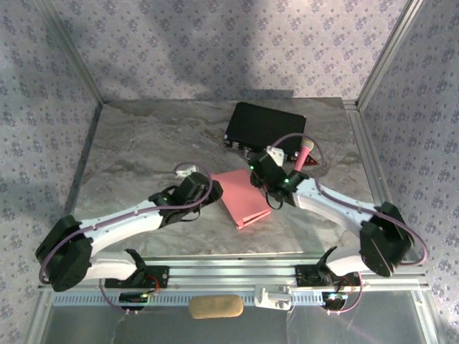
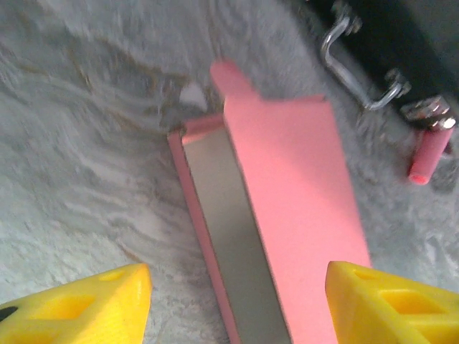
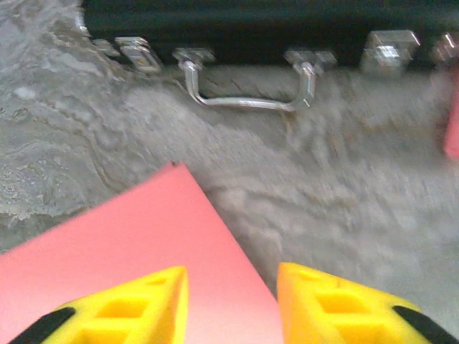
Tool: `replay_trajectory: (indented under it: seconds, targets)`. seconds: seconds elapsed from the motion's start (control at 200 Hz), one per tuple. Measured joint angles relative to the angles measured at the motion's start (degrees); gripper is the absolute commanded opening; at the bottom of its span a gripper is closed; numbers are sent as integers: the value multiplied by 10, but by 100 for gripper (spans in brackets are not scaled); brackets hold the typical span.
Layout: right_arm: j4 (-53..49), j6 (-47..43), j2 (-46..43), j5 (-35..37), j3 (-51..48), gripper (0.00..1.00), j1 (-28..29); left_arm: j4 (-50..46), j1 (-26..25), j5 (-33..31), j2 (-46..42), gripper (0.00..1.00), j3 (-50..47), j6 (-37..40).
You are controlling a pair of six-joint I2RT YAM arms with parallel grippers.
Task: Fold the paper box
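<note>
Box status: the paper box (image 1: 240,201) lies flat on the marble table (image 1: 136,143), on the near side of the black case (image 1: 265,125) and apart from it, slightly skewed to the case's front edge. From the left wrist I see the box (image 2: 301,215) as a salmon top panel with a rounded tab at the end pointing toward the case (image 2: 401,36), and a paler greyish strip along one long side. The left gripper (image 1: 213,188) sits at the box edge farther from the case's right end; its yellow fingers (image 2: 107,301) stand wide apart over the box, clamping nothing (image 2: 237,276). The right gripper (image 1: 253,175) hovers over the box corner nearest the case, facing the case's metal handle (image 3: 247,104). Its fingers (image 3: 129,308) are parted with a clear gap (image 3: 233,276), pink card (image 3: 129,236) under them, nothing pinched that I can see. The pink microphone (image 1: 303,154) rests by the case's near right corner.
</note>
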Motion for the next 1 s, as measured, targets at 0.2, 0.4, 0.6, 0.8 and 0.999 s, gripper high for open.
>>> replay_trajectory:
  seconds: [0.2,0.4,0.6,0.8,0.999]
  targets:
    - [-3,116,-123,-77,-142,58,1,-86,134,76,17,65,114,110]
    - [69,241,-152,-143,-210,75,17,-166,175,140,181,62,325,256]
    - [166,322,-102,-189,-234,77,22,-184,176,203,304,61,344,334]
    - [254,363,-56,-207,-237,75,20,-171,178,221,321,60,293,344]
    - [264,336,-31,-246,-221,71,-38,-119,186,214,271,59,216,323]
